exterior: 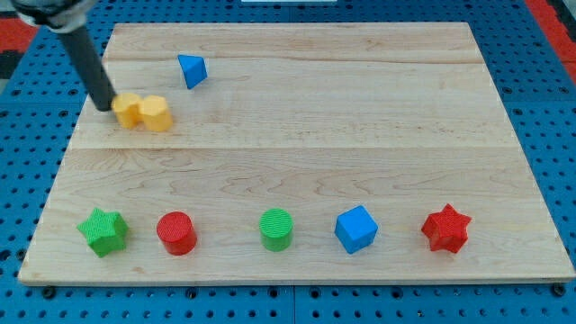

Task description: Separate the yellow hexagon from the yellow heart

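On the pale wooden board (297,135), the yellow hexagon block (128,110) and yellow heart block (156,113) lie touching near the view's top left, heart leftmost. My tip (107,105) sits against the heart's left. The blue triangular block (192,70) lies above, rightward. Along the view's bottom, left to right: green star block (103,230), red cylinder block (176,232), green cylinder block (276,229), blue cube block (355,229), red star block (445,229).

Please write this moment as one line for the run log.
my tip: touching yellow heart, on its left | yellow heart: against hexagon's left side, not yet separated | blue triangle: apart, above-right
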Robot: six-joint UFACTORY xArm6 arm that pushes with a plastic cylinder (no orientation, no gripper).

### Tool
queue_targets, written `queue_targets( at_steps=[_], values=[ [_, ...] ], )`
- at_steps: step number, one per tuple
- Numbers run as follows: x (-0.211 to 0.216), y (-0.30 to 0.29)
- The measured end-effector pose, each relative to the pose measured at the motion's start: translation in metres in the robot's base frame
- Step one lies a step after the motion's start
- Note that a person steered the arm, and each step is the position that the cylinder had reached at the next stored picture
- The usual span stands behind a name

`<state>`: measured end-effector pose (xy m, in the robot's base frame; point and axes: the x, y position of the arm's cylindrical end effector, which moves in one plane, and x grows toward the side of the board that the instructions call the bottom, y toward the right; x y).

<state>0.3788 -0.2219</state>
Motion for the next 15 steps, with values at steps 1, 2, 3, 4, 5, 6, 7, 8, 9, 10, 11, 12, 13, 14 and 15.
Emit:
queue_targets(
  at_steps=[1, 2, 3, 4, 5, 6, 7, 8, 9, 10, 11, 12, 13, 14, 15],
  values=[
    [0.004, 0.061],
    [0.004, 0.082],
    [0.004, 0.072],
    [0.02, 0.09],
    [0.057, 0.158],
    [0.067, 0.169],
    [0.067, 0.167],
    [0.067, 0.167],
    [0.06, 0.171],
    [0.112, 0.172],
    [0.123, 0.176],
    [0.13, 0.186],
    [0.13, 0.198],
    [0.128, 0.204],
    [0.139, 0.215]
  ],
)
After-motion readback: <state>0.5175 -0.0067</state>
